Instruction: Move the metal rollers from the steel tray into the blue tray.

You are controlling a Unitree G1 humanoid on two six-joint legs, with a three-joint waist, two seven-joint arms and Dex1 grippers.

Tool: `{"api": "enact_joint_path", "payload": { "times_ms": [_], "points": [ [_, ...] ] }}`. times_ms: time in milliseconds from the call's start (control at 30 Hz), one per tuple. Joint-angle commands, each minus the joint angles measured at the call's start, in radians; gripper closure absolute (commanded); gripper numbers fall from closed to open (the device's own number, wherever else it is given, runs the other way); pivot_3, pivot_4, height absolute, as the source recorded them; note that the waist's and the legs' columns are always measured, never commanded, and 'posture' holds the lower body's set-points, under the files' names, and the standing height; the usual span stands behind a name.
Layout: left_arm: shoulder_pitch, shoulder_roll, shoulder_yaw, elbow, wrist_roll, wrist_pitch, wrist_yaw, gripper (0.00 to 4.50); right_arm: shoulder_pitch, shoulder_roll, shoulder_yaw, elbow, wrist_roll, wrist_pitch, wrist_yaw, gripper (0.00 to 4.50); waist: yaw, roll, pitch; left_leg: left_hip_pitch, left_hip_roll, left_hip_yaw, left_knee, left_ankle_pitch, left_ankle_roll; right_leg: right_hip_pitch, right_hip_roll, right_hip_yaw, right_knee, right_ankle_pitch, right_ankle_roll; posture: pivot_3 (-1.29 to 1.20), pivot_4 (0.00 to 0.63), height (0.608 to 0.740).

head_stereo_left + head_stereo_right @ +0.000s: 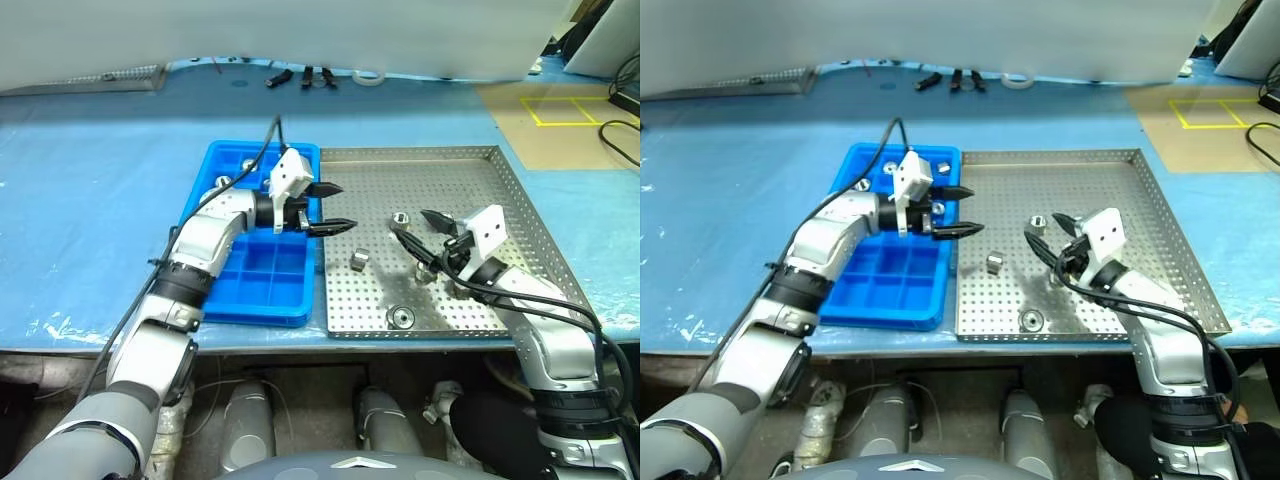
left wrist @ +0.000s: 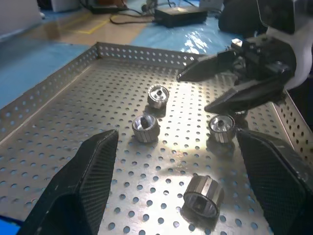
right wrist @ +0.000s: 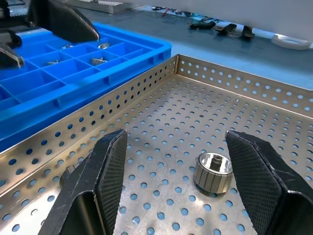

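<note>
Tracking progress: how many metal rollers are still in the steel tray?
6 metal rollers: one before the right end effector's tips, three beneath it, one toward the blue tray, one by the near rim. Some are partly hidden.

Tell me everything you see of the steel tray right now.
The steel tray is a square of silver-grey sheet metal, its floor perforated all over, with low raised rims, also holed. It lies flat on the blue sheet, its left rim against the blue tray. Six rollers sit loose on its floor. Both open grippers hover above it.

Silver-grey arms, black cables, white wrist blocks, black textured fingers.
</note>
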Motion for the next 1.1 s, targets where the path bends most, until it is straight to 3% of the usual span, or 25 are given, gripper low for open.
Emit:
{"api": "enact_joint_path", "payload": {
  "times_ms": [33,367,900,1000,1100],
  "points": [
    [-0.103,-0.043,-0.081,0.151,0.092,-0.101,-0.073,0.45,0.048,-0.018,-0.054,-0.094,0.031,0.014,-0.012,1.15,0.0,0.0,0.0,0.0,0.0,0.0,0.0,0.0,0.0,0.001,0.0,0.0,0.0,0.0,0.0,-0.21,0.15,0.74],
    [-0.317,-0.138,-0.221,0.621,0.342,-0.403,-0.205,0.45,0.201,0.055,-0.064,-0.225,0.007,0.021,-0.144,1.15,-0.062,0.0,0.0,0.002,-0.005,-0.002,0.0,0.0,0.002,0.004,-0.004,-0.001,-0.002,-0.002,0.003,-0.35,0.15,0.74],
    [-0.341,-0.18,-0.198,0.786,0.468,-0.49,-0.19,0.45,0.272,0.068,-0.068,-0.265,-0.018,0.017,-0.218,1.15,-0.08,-0.001,0.001,0.003,-0.013,-0.002,0.0,-0.005,0.01,0.008,-0.015,-0.002,-0.004,-0.004,0.006,-0.4,0.15,0.74],
    [-0.332,-0.177,-0.199,0.788,0.48,-0.498,-0.193,1.07,0.28,0.067,-0.071,-0.269,-0.018,0.015,-0.217,1.11,-0.083,-0.001,0.001,0.003,-0.013,-0.002,-0.001,-0.005,0.011,0.008,-0.015,-0.003,-0.004,-0.005,0.007,-0.4,0.15,0.74],
    [-0.323,-0.174,-0.204,0.791,0.499,-0.498,-0.177,1.98,0.282,0.065,-0.072,-0.268,-0.018,0.015,-0.215,1.11,-0.088,-0.001,0.001,0.003,-0.013,-0.002,0.0,-0.005,0.011,0.009,-0.016,-0.003,-0.004,-0.005,0.007,-0.4,0.15,0.74]
  ]
}}
